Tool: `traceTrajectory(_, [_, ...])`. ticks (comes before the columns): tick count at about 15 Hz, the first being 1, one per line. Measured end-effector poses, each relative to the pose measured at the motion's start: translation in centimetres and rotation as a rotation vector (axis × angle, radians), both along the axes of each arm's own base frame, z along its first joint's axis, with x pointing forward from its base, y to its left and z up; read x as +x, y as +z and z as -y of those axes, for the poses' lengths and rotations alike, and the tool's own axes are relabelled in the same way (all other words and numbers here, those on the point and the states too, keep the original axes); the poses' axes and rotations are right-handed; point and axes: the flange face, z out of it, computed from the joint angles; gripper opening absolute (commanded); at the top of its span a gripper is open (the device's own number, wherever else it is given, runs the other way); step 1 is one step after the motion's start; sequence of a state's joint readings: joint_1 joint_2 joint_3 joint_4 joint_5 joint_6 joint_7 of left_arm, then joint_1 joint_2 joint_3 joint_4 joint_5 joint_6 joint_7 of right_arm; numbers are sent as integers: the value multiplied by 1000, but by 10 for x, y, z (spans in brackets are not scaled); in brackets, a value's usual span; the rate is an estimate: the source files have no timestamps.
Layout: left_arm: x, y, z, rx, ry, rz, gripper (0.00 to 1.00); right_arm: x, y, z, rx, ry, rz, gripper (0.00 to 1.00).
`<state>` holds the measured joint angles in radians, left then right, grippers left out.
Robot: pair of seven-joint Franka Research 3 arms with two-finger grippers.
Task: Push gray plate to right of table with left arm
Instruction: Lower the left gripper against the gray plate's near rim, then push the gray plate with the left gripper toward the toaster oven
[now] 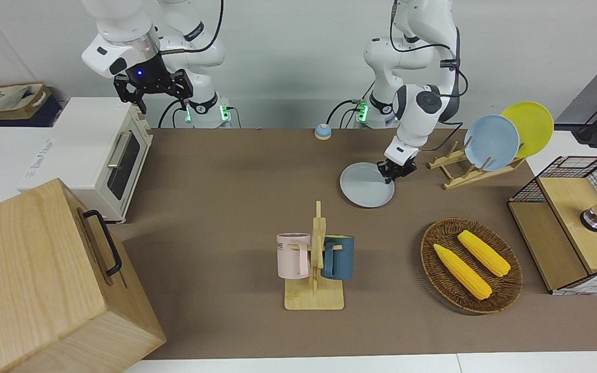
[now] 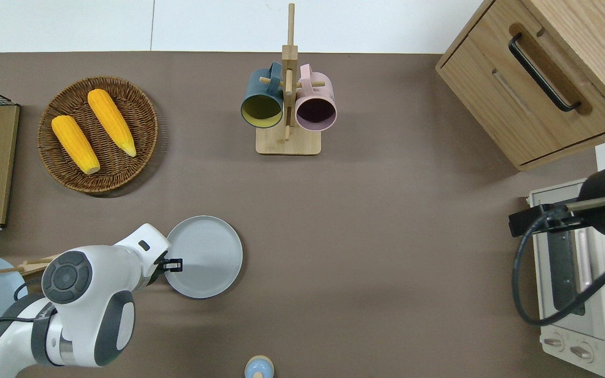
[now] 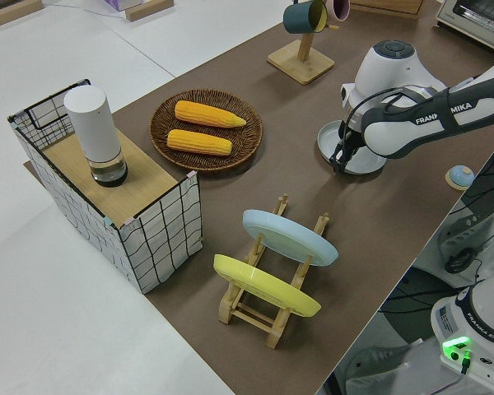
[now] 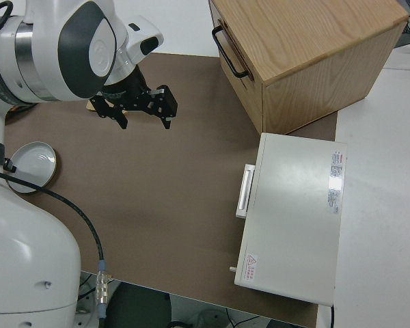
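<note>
Left end effector (image 1: 396,172) at gray plate (image 1: 363,186) rim

The gray plate (image 1: 366,185) lay flat on the table (image 1: 236,207) at about one o'clock from the mug rack (image 1: 315,269). The left gripper (image 1: 395,173) was down at the plate's three o'clock edge, touching its rim. At three o'clock from the plate stood a wooden rack holding a light-blue plate (image 1: 491,142) and a yellow plate (image 1: 530,127). A wicker basket (image 1: 471,265) with two corn cobs lay at the plate's five o'clock. The right arm was parked.
</note>
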<state>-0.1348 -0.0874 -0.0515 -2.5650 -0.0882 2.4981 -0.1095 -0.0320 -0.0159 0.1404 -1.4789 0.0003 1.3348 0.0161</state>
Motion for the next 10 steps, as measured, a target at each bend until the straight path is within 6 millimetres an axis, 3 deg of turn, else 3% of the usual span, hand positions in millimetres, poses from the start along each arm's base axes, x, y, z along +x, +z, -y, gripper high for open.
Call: traceTrajectory(10, [2,0,3,-8,9,15,0,0,0,0,0,0,0,983])
